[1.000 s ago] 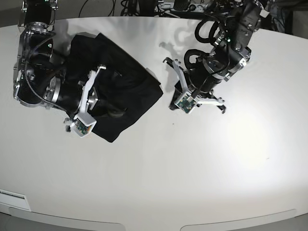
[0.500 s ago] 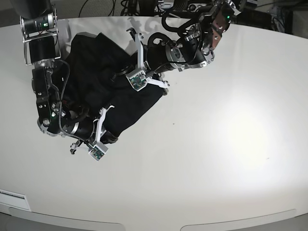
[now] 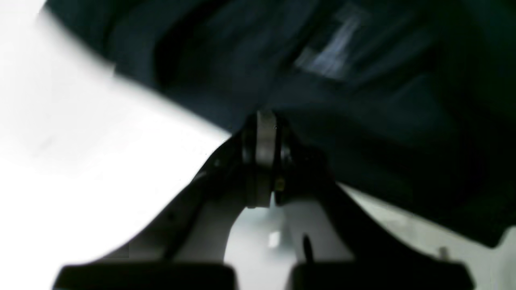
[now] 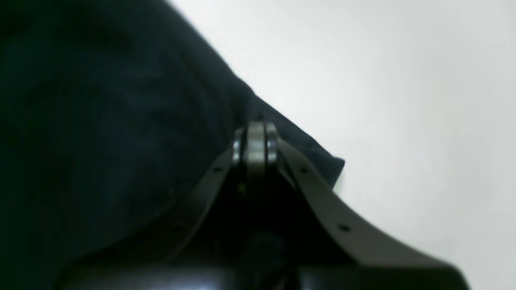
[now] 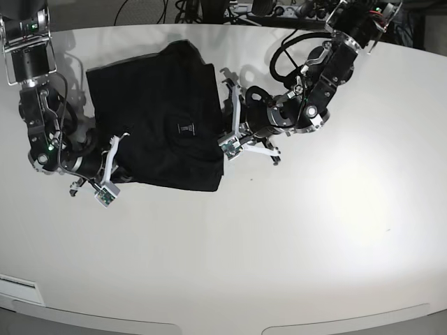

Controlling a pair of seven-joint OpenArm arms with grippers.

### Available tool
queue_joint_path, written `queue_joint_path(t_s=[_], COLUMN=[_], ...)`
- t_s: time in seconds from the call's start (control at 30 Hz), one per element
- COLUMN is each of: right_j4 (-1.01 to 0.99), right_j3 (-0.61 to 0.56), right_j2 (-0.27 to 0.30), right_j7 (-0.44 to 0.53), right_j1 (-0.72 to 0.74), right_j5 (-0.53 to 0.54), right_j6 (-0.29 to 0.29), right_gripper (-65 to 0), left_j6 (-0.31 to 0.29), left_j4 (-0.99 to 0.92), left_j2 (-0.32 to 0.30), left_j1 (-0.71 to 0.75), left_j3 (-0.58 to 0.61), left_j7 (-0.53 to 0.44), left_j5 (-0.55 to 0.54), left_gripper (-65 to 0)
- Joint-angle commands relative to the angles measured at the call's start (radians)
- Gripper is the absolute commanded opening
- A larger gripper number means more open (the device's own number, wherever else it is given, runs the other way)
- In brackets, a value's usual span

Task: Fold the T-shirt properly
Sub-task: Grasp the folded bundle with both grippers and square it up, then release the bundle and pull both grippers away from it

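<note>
Between the 2 arms the black T-shirt [image 5: 157,129] lies folded on the white tabletop [image 5: 314,237], its right edge next to the closed left pincer [image 5: 225,134] and its opposite edge nipped by the closed right pincer [image 5: 115,159].

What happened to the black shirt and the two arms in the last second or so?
The T-shirt went from a crumpled, slanted heap to a flatter, squarer shape. The left gripper, at first apart from the cloth on bare table, swung over to the shirt's right edge. The right gripper slid down to the lower left edge. Both wrist views show fingers closed at the cloth's border. The shirt stayed on the white table.
</note>
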Motion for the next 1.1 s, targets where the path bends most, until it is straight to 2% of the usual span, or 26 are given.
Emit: queue_joint_path(t_s=[0.0,0.1,0.17,0.2,0.27,0.33,0.4,0.47,0.53,0.6,0.7,0.83,0.97,1.07], right_j4=[0.032,0.105,0.164,0.199,0.266,0.317,0.338,0.338,0.326,0.284,0.174,-0.012,-0.085,-0.066], right_j3=[0.023,0.092,0.153,0.185,0.248,0.311,0.362,0.391,0.388,0.386,0.381,0.316,0.239,0.233], right_j2=[0.034,0.051,0.050,0.049,0.048,0.044,0.045,0.045,0.044,0.045,0.044,0.044,0.044,0.045], right_j7=[-0.034,-0.080,-0.097,-0.098,-0.094,-0.088,-0.058,-0.051,-0.046,-0.014,0.037,0.046,0.040,-0.018], right_j1=[-0.014,-0.096,-0.150,-0.176,-0.218,-0.232,-0.233,-0.231,-0.231,-0.230,-0.198,-0.096,-0.064,-0.083], right_j5=[0.003,0.041,0.082,0.097,0.106,0.106,0.105,0.095,0.037,-0.008,-0.022,-0.018,0.014,0.097], right_j6=[-0.008,-0.037,-0.053,-0.067,-0.100,-0.127,-0.134,-0.119,-0.100,-0.084,-0.043,0.001,0.025,0.025], right_gripper=[-65.0,-65.0,-65.0,-65.0,-65.0,-65.0,-65.0,-65.0,-65.0,-65.0,-65.0,-65.0,-65.0,-65.0], left_j6=[0.008,0.008,0.008,0.008,0.008,-0.013,-0.108,-0.189,-0.235,-0.267,-0.272,-0.269,-0.269,-0.253], left_j4=[0.008,-0.048,-0.120,-0.150,-0.159,-0.116,-0.037,0.042,0.106,0.156,0.181,0.159,0.097,0.007], left_j2=[-0.014,-0.026,-0.014,-0.005,0.008,0.010,0.010,0.010,0.008,0.008,0.007,0.005,-0.013,-0.033], left_j1=[-0.031,-0.098,-0.156,-0.187,-0.243,-0.283,-0.290,-0.269,-0.220,-0.163,-0.106,-0.050,-0.018,-0.069], left_j3=[-0.002,-0.002,-0.002,-0.002,-0.002,-0.002,-0.002,-0.002,-0.002,0.006,0.046,0.113,0.185,0.222], left_j7=[-0.023,-0.130,-0.208,-0.215,-0.144,-0.021,0.108,0.215,0.271,0.296,0.307,0.301,0.217,0.132], left_j5=[0.022,0.039,0.039,0.038,-0.007,-0.163,-0.363,-0.536,-0.632,-0.666,-0.593,-0.460,-0.330,-0.224], left_gripper=[-65.0,-65.0,-65.0,-65.0,-65.0,-65.0,-65.0,-65.0,-65.0,-65.0,-65.0,-65.0,-65.0,-65.0])
